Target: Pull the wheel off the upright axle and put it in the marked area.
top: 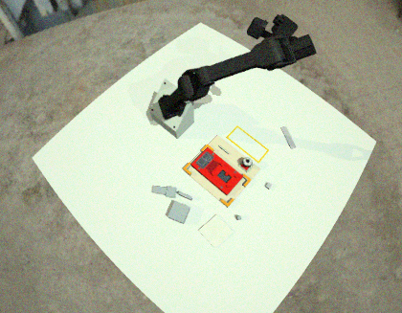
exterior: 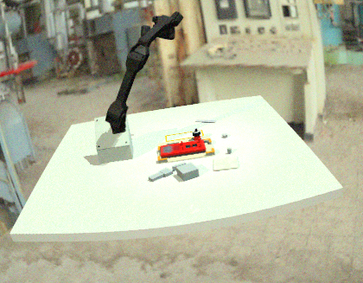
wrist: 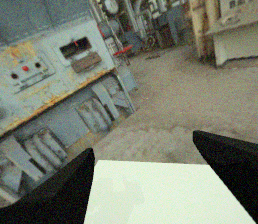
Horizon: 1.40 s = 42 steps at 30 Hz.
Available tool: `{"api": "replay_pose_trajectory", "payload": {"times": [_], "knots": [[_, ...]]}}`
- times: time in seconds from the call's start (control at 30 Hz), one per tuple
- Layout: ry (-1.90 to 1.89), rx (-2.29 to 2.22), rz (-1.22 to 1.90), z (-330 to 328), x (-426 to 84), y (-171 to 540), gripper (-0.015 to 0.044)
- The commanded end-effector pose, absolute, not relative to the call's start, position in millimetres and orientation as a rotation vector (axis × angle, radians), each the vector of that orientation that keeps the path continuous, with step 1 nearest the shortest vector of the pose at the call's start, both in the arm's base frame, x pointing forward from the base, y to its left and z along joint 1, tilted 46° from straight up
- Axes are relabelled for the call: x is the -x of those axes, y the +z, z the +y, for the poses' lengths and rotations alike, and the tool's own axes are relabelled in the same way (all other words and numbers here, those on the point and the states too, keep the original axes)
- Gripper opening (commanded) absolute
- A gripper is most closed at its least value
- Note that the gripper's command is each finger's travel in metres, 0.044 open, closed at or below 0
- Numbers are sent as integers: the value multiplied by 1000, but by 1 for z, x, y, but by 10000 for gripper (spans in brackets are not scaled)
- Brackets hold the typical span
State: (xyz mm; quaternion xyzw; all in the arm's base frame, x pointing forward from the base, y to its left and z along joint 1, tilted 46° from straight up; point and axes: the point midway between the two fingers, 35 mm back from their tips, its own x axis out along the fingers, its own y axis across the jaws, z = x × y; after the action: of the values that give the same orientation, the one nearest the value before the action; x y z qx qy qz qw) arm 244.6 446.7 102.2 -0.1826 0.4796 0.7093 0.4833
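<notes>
Clock positions are read off the top view, 12 at its upper edge.

The gripper (top: 266, 22) (exterior: 150, 25) (wrist: 143, 144) is raised high, well apart from the work. Its fingers stand wide apart with nothing between them. The arm (top: 234, 64) (exterior: 127, 81) reaches toward 2 o'clock from its grey base (top: 179, 128) (exterior: 115, 154).

The wheel (top: 247, 164) (exterior: 196, 132) is at the upright axle, at about 2:30 from the middle of a red panel (top: 213, 169) (exterior: 176, 149). It is outside the marked area (top: 249, 136) (exterior: 166, 138), a yellow outline at 12 o'clock from it.

The red panel lies on a cream board (top: 209, 187) (exterior: 186, 161) with orange corner pieces (top: 227, 202) (exterior: 211, 151). From the wheel, a slim grey bar (top: 288, 138) (exterior: 206, 121) lies at 2 o'clock and a small grey piece (top: 268, 185) (exterior: 225, 136) at about 4:30. From the panel, a pale square plate (top: 215, 231) (exterior: 226, 163) lies at 6 o'clock and a grey block (top: 178, 212) (exterior: 187, 171) at about 7:30.
</notes>
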Motion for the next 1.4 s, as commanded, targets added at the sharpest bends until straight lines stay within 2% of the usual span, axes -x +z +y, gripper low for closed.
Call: {"api": "replay_pose_trajectory", "payload": {"times": [0.0, 0.1, 0.43, 0.73, 1.27, 1.37], "knots": [[1718, 446, 1174, 445, -246, 101, 374], [1581, 463, 1256, 427, -264, 84, 300], [957, 502, 1517, 330, -329, 24, 300], [378, 513, 1622, 224, -364, -11, 300], [-596, 559, 1494, 29, -368, -23, 300], [-670, 567, 1465, 13, -366, -21, 300]]}}
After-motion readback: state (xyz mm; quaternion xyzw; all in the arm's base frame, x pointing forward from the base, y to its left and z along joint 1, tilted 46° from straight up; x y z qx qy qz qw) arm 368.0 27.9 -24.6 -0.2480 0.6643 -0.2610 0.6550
